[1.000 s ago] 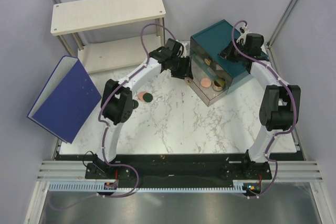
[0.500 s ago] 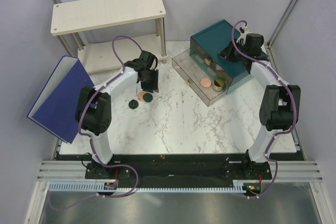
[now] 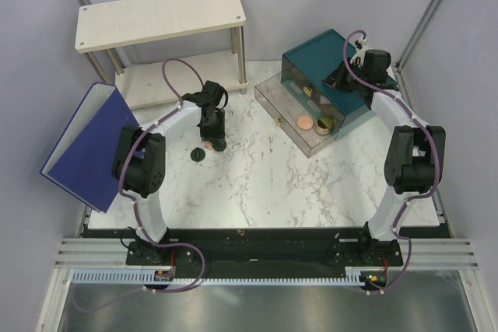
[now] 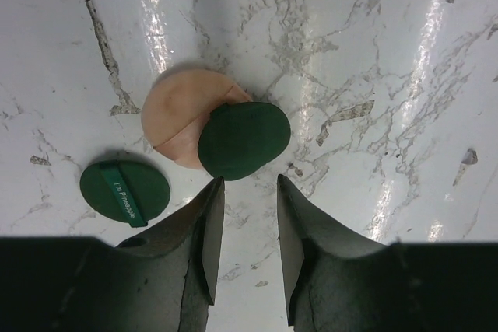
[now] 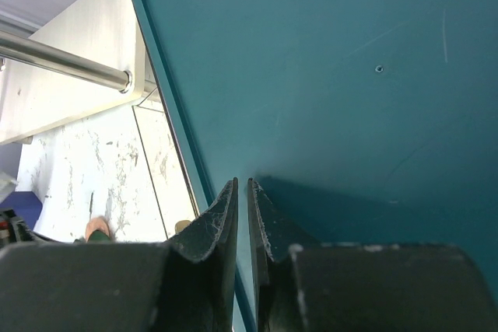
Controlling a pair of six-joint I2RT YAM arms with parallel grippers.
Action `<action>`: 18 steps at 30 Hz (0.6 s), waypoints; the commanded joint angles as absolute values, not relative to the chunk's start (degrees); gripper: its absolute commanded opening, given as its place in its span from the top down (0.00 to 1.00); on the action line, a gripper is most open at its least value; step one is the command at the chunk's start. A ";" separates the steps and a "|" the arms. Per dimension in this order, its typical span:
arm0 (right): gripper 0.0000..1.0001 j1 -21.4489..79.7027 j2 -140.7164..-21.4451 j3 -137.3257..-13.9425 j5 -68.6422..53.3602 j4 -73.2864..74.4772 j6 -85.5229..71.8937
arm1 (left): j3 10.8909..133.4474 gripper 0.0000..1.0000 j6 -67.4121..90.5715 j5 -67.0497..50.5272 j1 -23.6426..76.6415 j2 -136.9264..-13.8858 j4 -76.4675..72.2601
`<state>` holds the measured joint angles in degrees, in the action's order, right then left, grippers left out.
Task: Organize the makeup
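A peach-pink compact lies on the marble table with a dark green lid overlapping its right edge. A second dark green lid lies alone to the left. My left gripper is open and empty, just short of the overlapping lid; from the top it hangs over the pair. In the open clear drawer lie another peach compact and a gold-rimmed tin. My right gripper is shut and rests on the teal drawer box. No tubes are in view.
A blue binder leans at the table's left edge. A white two-level shelf with metal legs stands at the back left. The teal box stands at the back right, its drawer sticking out toward the table's middle.
My left arm has swung left from the drawer front to above the compact and lid pair. The right arm has not moved.
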<state>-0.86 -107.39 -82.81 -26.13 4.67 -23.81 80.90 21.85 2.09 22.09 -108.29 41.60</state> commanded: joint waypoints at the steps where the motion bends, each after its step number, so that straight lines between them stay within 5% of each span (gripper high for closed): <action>1: 0.82 -0.26 -111.71 -79.81 -24.61 16.52 -22.41 | 82.18 0.59 21.88 3.08 22.06 -111.18 41.75; 8: 0.82 -0.26 -111.62 -79.72 -24.43 16.52 -22.24 | 82.97 0.60 21.71 2.55 22.06 -113.99 41.40; 18: 0.82 -0.26 -111.71 -79.80 -24.43 16.52 -22.32 | 84.46 0.98 21.45 0.62 22.06 -111.63 41.22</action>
